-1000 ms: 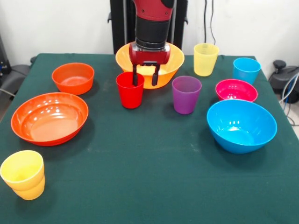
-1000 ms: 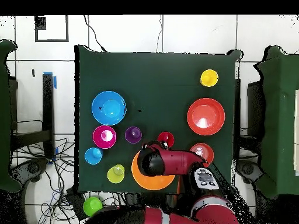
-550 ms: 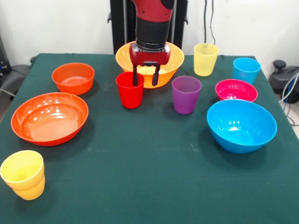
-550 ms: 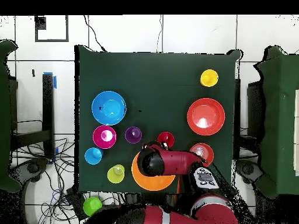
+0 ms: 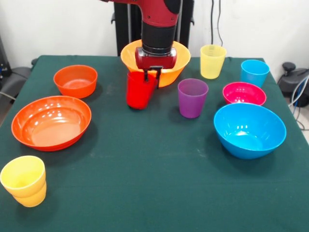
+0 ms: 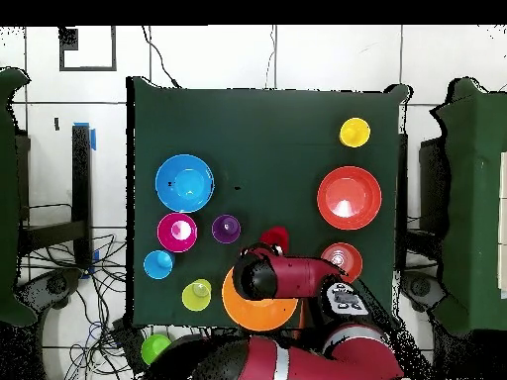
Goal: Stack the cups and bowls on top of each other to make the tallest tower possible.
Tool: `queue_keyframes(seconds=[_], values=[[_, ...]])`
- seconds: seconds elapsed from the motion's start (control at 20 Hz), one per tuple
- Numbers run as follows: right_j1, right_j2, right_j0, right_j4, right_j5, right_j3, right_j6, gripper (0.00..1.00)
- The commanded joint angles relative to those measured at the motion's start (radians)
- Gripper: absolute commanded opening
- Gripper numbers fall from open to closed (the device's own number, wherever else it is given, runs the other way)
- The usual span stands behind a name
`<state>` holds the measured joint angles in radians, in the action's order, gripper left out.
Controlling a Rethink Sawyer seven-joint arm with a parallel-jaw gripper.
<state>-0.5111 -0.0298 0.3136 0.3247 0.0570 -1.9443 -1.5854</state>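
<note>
fingers (image 5: 150, 74) closed on red cup (image 5: 140, 92) rim, cup tilted

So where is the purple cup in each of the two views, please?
Front view: the purple cup stands right of centre, between the red cup in the gripper and the pink bowl.
Overhead view: the purple cup is left of centre, with the pink bowl on its left.
Shared landmark: the large blue bowl.
</note>
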Motion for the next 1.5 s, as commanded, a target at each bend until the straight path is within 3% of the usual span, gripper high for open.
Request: queue_keyframes(seconds=[0.05, 0.75, 1.5], values=[[0.054, 0.051, -0.012, 0.012, -0.024, 0.059, -0.122, 0.00], [0.012, 0.040, -0.020, 0.025, -0.047, 0.060, -0.115, 0.00], [-0.018, 0.108, 0.028, 0.027, -0.029, 0.144, -0.074, 0.00]])
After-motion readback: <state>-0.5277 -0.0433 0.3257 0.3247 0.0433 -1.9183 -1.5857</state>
